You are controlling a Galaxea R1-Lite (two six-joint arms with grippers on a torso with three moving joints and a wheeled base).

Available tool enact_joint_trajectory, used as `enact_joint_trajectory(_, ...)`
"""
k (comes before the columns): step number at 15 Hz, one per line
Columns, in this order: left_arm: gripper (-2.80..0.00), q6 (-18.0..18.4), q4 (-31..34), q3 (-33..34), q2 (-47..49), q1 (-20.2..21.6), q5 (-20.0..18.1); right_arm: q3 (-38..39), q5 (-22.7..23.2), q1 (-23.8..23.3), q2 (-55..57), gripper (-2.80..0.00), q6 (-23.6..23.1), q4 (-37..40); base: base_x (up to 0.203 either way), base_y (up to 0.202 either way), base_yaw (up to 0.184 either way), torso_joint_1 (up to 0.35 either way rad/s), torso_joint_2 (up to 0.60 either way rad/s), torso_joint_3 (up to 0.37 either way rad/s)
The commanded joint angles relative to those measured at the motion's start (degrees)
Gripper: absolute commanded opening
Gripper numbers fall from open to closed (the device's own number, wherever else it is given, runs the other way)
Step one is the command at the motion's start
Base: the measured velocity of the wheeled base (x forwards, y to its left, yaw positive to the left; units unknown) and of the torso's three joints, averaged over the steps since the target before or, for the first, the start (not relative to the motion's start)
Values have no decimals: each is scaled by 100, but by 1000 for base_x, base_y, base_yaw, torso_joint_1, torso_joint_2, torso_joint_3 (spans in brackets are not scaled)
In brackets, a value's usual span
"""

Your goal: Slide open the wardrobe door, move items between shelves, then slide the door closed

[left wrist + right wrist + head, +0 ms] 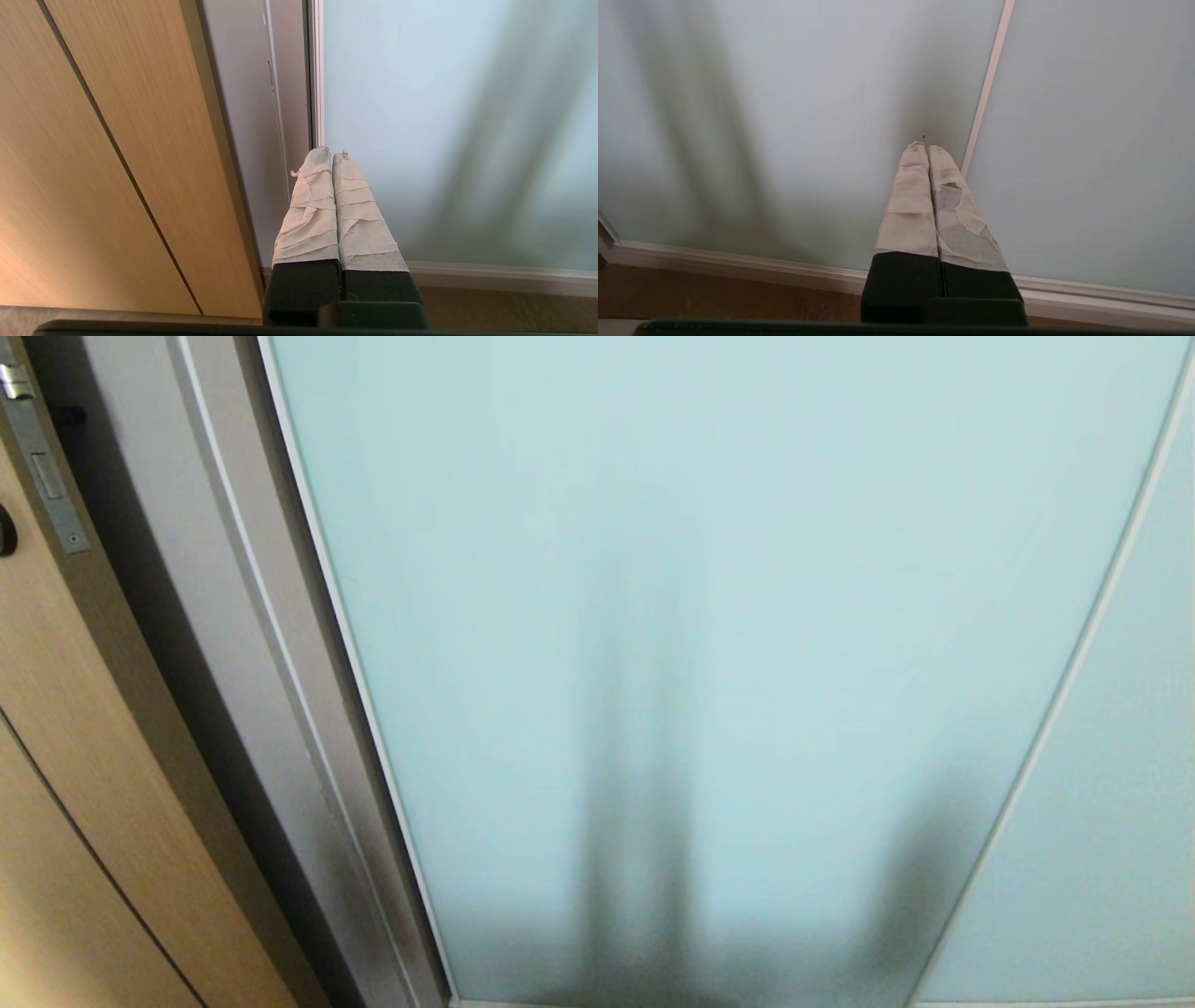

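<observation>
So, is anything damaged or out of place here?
The sliding wardrobe door looks intact and shut. Only the tape wrap on the right pincer is torn, with a flap peeling from one finger. The left pincer wrap is merely wrinkled.

The sliding wardrobe door [709, 616] stands shut and fills the way ahead; its frosted glass reaches down to the bottom rail, so no opening shows into the wardrobe. On the left its thin silver edge lies against the grey frame post [233, 644], with no gap for a tool. Further left stands the tan wooden door [65, 784]. A second glass panel [1111, 821] closes the right side.
</observation>
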Motion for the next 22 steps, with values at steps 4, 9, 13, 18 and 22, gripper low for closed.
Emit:
enact_joint_trajectory(4,-280,-17,-2,9,8,2,26,2,-16,1,1,-280,80,12,0,0,0,0,0,0)
enact_joint_trajectory(9,-280,-166,-2,0,8,2,184,2,8,1,19,-280,83,-15,0,0,0,0,0,0)
enact_joint_trajectory(13,-280,-210,-11,9,8,2,167,5,-27,1,7,-280,213,0,0,0,0,0,0,0)
enact_joint_trajectory(18,-280,-210,-11,9,8,2,167,2,-22,1,11,-280,238,-21,0,0,0,0,0,0)
enact_joint_trajectory(22,-280,-210,-11,9,8,2,167,2,-22,1,5,-280,287,-18,0,0,0,0,0,0)
